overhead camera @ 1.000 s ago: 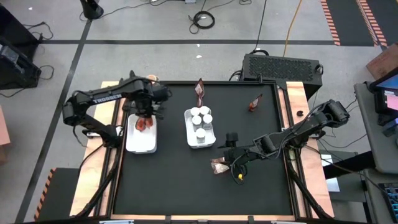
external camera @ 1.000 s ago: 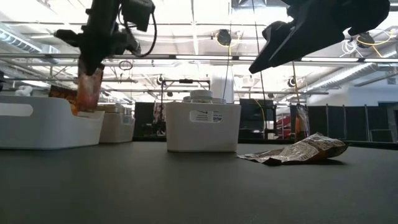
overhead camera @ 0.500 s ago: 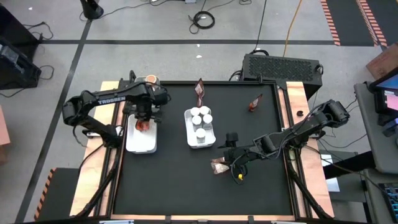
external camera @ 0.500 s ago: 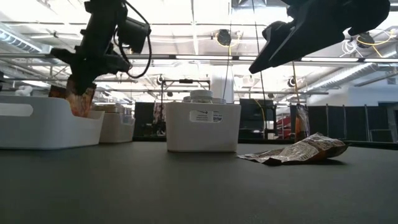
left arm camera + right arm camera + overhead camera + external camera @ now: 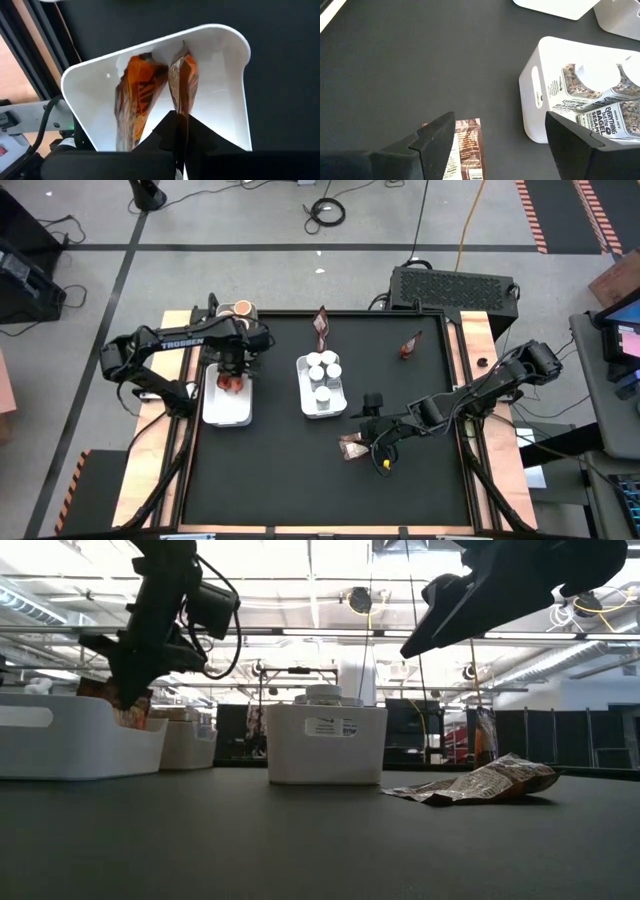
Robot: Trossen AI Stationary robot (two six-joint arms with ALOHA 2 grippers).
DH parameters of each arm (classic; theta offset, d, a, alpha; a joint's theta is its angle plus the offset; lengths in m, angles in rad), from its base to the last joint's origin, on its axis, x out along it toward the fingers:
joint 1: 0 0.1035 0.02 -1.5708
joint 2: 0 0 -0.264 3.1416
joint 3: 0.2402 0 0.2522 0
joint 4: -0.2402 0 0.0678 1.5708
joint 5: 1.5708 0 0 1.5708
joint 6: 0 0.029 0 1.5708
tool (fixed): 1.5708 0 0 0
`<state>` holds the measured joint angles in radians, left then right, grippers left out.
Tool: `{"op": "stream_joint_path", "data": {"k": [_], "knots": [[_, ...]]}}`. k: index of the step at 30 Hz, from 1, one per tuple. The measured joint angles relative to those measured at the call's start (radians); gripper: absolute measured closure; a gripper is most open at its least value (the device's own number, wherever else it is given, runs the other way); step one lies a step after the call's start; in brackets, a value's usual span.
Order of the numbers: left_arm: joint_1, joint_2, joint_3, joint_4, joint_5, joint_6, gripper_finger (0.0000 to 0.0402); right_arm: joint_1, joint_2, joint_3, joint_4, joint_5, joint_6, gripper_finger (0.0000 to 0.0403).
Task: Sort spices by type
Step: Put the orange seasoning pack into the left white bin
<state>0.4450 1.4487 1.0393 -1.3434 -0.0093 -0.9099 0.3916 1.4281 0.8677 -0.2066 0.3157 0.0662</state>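
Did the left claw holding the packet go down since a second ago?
Yes. In the low view the left gripper has carried its packet lower, behind the white tray's rim.

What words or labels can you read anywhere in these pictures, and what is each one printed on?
"TROSSEN": on the left arm, high view.
"EVERYTHING BUT THE BAGEL SESAME": on a jar in the middle tray, right wrist view; the smaller print below it is unreadable.
Sticker on that tray's wall, low view: too small to read.
Print on the loose packet on the table and on the packets in the left tray: unreadable.
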Motion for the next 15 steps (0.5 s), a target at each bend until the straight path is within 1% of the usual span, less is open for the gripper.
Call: {"op": "stream_joint_path", "data": {"k": [4,8,11,15], "knots": [[0.000,0.000,0.000,0.002,-0.002,-0.016,0.0348,0.000,0.000,0.000,0.000,0.000,0.000,0.0138],[0.000,0.000,0.002,0.001,0.008,-0.024,0.0303,0.000,0.000,0.000,0.000,0.000,0.000,0.0138],[0.000,0.000,0.020,-0.001,0.014,0.008,0.0270,0.000,0.000,0.000,0.002,0.000,0.000,0.0138],[0.018,0.000,0.089,-0.005,0.089,0.057,0.0239,0.000,0.000,0.000,0.008,0.000,0.000,0.0138]]}}
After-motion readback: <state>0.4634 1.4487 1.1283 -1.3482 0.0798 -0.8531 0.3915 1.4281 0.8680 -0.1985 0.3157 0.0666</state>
